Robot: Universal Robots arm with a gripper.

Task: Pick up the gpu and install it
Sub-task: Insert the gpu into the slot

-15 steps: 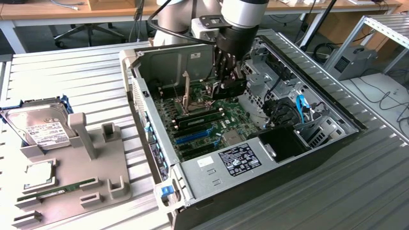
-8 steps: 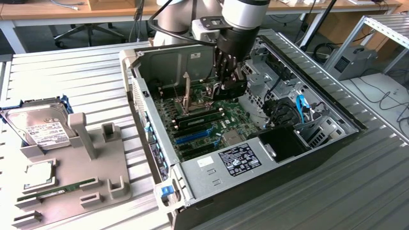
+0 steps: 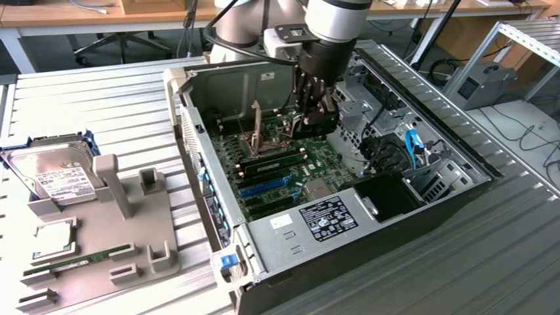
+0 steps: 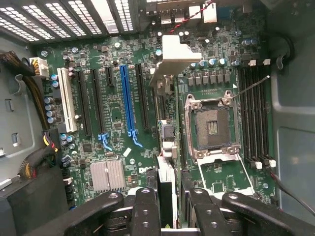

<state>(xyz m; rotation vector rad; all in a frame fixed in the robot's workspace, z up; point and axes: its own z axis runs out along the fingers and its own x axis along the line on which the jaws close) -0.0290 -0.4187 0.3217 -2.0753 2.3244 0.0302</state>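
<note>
Exterior view: arm reaches down into the open case (image 3: 262, 79), above the motherboard (image 3: 289, 174). Claw (image 3: 308, 119) is clamped on the gpu (image 3: 259, 131), held on edge over the slots. Wrist view: fingers (image 4: 147, 206) pinch the gpu (image 4: 166, 189) edge, partly closed.

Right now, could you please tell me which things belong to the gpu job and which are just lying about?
Job in hand: green circuit-board gpu card, edge-on in the black claw; green motherboard with long blue slot; open grey metal computer case.

Lying about: silver hard drive with white label; narrow green RAM stick; square silver processor chip; grey plastic holder tray.
</note>
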